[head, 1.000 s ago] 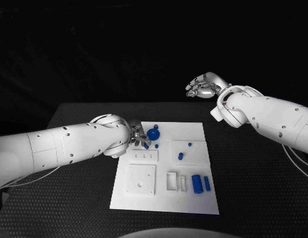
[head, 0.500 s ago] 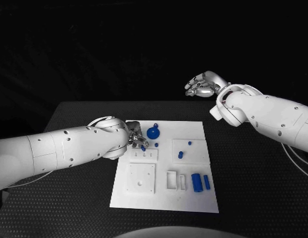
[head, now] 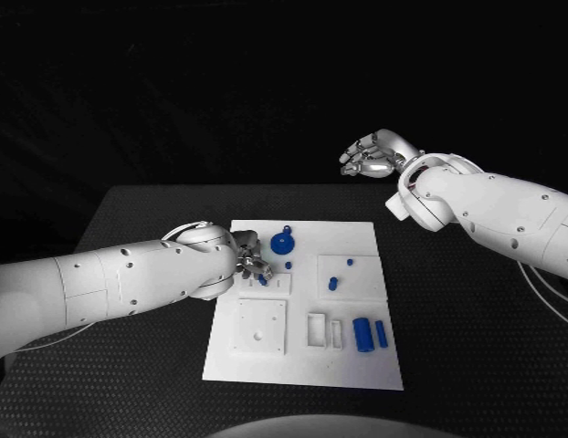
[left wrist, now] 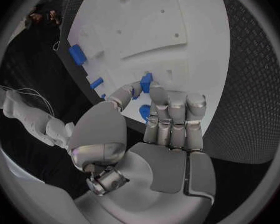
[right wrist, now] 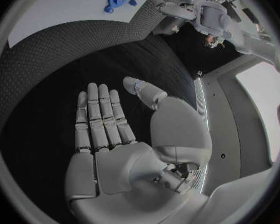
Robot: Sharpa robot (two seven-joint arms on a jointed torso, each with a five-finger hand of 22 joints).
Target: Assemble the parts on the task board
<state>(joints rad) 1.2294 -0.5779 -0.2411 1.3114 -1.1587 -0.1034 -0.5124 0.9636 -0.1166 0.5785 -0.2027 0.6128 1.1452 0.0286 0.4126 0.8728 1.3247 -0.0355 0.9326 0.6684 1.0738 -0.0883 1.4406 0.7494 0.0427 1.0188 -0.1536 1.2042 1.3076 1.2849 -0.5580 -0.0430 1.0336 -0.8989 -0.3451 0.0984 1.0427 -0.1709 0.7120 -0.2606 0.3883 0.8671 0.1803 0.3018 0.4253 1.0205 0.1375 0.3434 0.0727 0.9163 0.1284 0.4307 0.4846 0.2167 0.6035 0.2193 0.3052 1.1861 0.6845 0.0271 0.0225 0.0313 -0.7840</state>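
Task board (head: 304,365), a white plate, lies in the middle of the black table (head: 468,356), with the left hand (head: 250,258) down at its far left part and the right hand (head: 379,153) raised well beyond its far right corner.

Left wrist view shows the left hand's thumb and a fingertip (left wrist: 154,92) pinching a small blue peg (left wrist: 145,79) against the board, the other fingers held bent and close together beside it. The right hand holds nothing, its fingers (right wrist: 102,114) stretched flat side by side with the thumb set apart. A round blue gear (head: 283,243) sits near the board's far edge, just beside the left hand. Two blue blocks (head: 370,336) stand side by side near the board's right edge, toward the robot.
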